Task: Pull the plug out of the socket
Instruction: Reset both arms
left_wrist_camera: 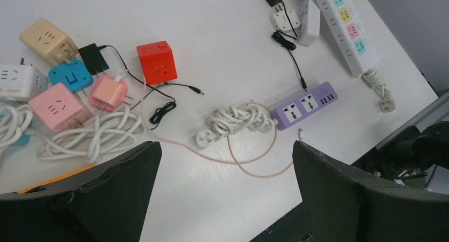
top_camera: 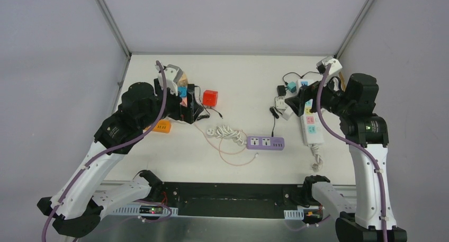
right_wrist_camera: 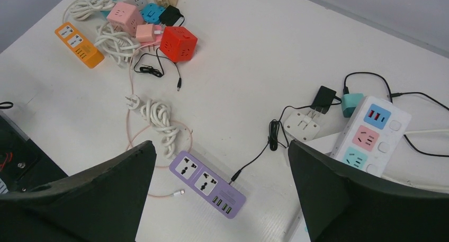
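Note:
My left gripper point(left_wrist_camera: 227, 189) hangs open and empty above the table, with a purple power strip point(left_wrist_camera: 304, 104) and its coiled white cord point(left_wrist_camera: 235, 120) below it. My right gripper point(right_wrist_camera: 222, 189) is also open and empty, high and to the right of the same purple strip point(right_wrist_camera: 207, 184), whose sockets are bare. A teal plug point(right_wrist_camera: 350, 103) sits against the end of a white strip with coloured sockets point(right_wrist_camera: 370, 131). A black adapter point(right_wrist_camera: 324, 97) lies against a small white socket block point(right_wrist_camera: 304, 124). I cannot tell whether either is seated.
A red cube socket point(left_wrist_camera: 156, 62), pink point(left_wrist_camera: 58, 107), blue point(left_wrist_camera: 71, 75) and beige point(left_wrist_camera: 47, 38) cubes, a pink charger point(left_wrist_camera: 108, 92) and white cords crowd the left. An orange strip point(right_wrist_camera: 79, 43) lies in front of them. A long white strip point(top_camera: 311, 126) lies at the right.

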Motion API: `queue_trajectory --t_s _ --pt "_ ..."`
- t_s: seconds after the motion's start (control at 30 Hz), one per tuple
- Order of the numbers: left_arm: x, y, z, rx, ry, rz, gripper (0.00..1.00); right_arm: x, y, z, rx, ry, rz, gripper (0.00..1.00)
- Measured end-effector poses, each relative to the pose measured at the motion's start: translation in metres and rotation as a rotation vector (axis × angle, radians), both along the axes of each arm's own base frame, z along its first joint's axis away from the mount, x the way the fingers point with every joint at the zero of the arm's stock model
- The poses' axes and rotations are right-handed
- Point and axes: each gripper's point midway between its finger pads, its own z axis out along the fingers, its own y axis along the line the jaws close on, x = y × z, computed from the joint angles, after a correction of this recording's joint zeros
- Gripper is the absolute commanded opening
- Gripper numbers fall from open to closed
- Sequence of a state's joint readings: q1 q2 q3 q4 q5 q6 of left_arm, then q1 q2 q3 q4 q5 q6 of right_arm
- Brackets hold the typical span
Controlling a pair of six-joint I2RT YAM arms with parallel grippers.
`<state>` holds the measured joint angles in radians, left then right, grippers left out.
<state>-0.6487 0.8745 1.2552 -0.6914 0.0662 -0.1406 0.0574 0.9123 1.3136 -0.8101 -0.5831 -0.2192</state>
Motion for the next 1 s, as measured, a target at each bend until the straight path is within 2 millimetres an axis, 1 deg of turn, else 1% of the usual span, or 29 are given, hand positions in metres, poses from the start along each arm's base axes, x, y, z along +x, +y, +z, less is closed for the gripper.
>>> queue_trajectory --t_s 0.23,0.37,0.57,0.83,1.0 --pt "0.001 -0.001 -0.013 0.016 0.028 0.001 0.99 0.012 -0.001 -0.013 0.036 0.05 -0.033 1.0" --pt "0.001 -0.001 -0.016 0.02 0.035 0.001 0.99 0.018 -0.004 -0.012 0.054 0.056 -0.073 1.0" --pt "0.001 -0.001 -0.016 0.02 0.035 0.002 0.99 0.026 -0.015 -0.009 0.065 0.052 -0.157 1.0" --pt "0.002 0.001 -0.017 0.024 0.032 0.015 0.99 0.028 -0.018 -0.008 0.079 0.055 -0.177 1.0" --pt "0.006 0.001 -0.02 0.045 0.034 0.021 0.99 0.032 -0.02 -0.011 0.079 0.07 -0.186 1.0"
